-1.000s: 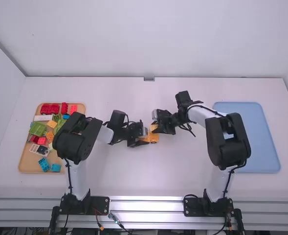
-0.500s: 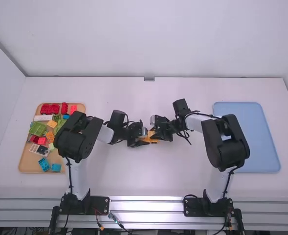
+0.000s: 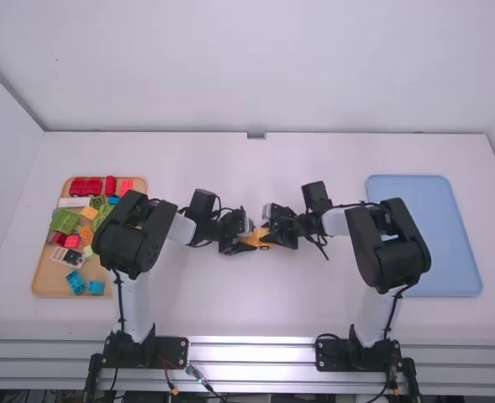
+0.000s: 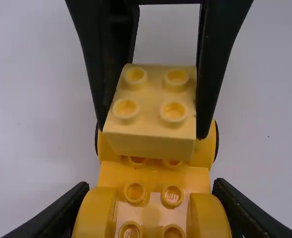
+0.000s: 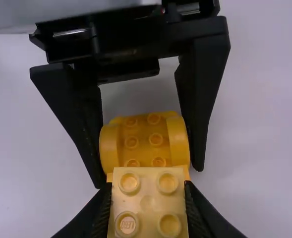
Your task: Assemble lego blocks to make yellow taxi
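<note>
Near the table's middle, my left gripper [image 3: 244,244] and my right gripper [image 3: 270,227] face each other at the orange-yellow car base [image 3: 256,238]. In the left wrist view, my left gripper [image 4: 153,214] is shut on the rounded end of the car base [image 4: 153,173], which has studs and wheels. Over its middle, a paler yellow two-by-two block [image 4: 150,111] looks slightly tilted. My right gripper [image 5: 148,204] is shut on that block [image 5: 147,202] in the right wrist view. Whether block and base touch, I cannot tell.
A wooden tray [image 3: 41,285] with several red, green, blue and orange blocks lies at the left, partly under the left arm. At the right lies a blue tray [image 3: 449,243], its near left part beside the right arm.
My right gripper has moved toward the camera's side of the table with the block, shifting left and then slightly back right. The left gripper has kept still.
</note>
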